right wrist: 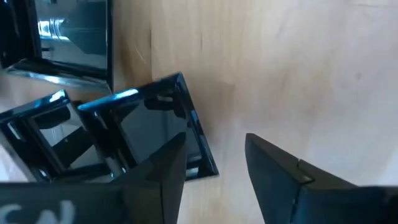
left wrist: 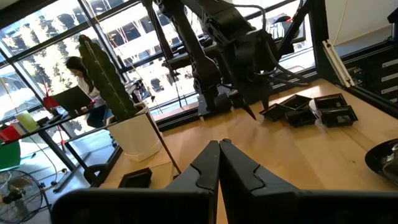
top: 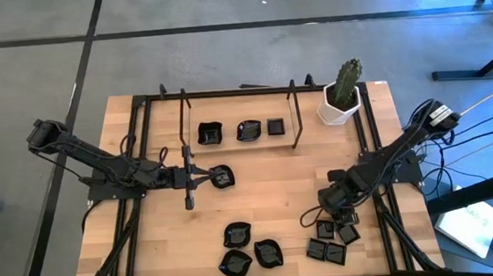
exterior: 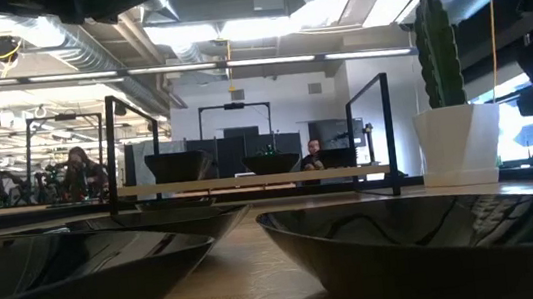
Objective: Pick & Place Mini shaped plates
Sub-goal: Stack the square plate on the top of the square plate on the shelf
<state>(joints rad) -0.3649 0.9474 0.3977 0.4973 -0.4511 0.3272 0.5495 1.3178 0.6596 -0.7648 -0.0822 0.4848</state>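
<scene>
Right end effector (right wrist: 214, 168) hangs low, fingers spread and empty, one finger over the rim of a square mini plate (right wrist: 155, 127) in the cluster at the table's (top: 269, 202) right front. Best lift straight up, clear of its neighbours. Left end effector (top: 188, 176) waits pinched shut, empty, beside a rounded plate (top: 221, 176).

Table: light wooden top (top: 269, 198), black metal frame (top: 236, 92) along its far half.
On it: mini shaped plates (top: 251, 248) in near clusters, three (top: 246, 131) inside the frame, white cactus pot (top: 339, 109) at far right corner.
</scene>
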